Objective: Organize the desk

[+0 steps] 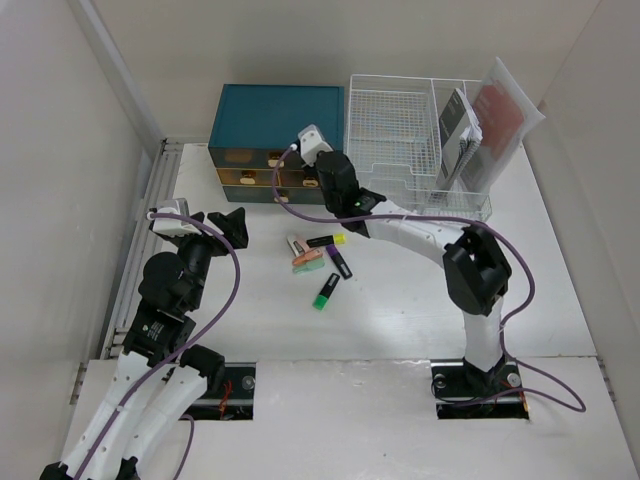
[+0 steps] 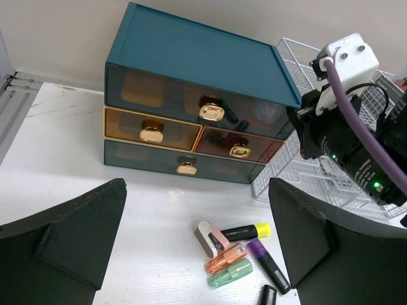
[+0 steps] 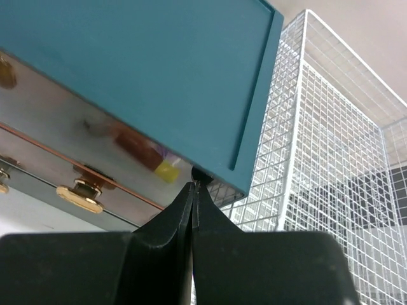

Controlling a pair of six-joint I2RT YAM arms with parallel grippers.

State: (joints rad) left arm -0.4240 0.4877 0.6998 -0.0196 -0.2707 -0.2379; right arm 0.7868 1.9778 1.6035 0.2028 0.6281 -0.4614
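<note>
The white desk (image 1: 400,320) carries a small cluster of pens: a yellow-capped highlighter (image 2: 245,232), an orange one (image 2: 226,257), a pale green one (image 2: 230,273), a purple-capped one (image 2: 270,264) and a pink-and-white stapler-like piece (image 2: 213,238). A green-capped marker (image 1: 325,290) lies slightly nearer. My left gripper (image 2: 197,190) hovers open above and left of this cluster (image 1: 218,215), holding nothing. My right gripper (image 3: 194,187) is shut and empty, its tips against the front right corner of the teal drawer box (image 1: 275,115), just under the lid (image 1: 325,182).
The drawer box (image 2: 191,57) has brass-knobbed drawers, all shut. A white wire-mesh rack (image 1: 400,130) stands to its right, holding a spiral notebook (image 1: 460,135) and a reddish folder (image 1: 505,110). Walls close in left, right and behind.
</note>
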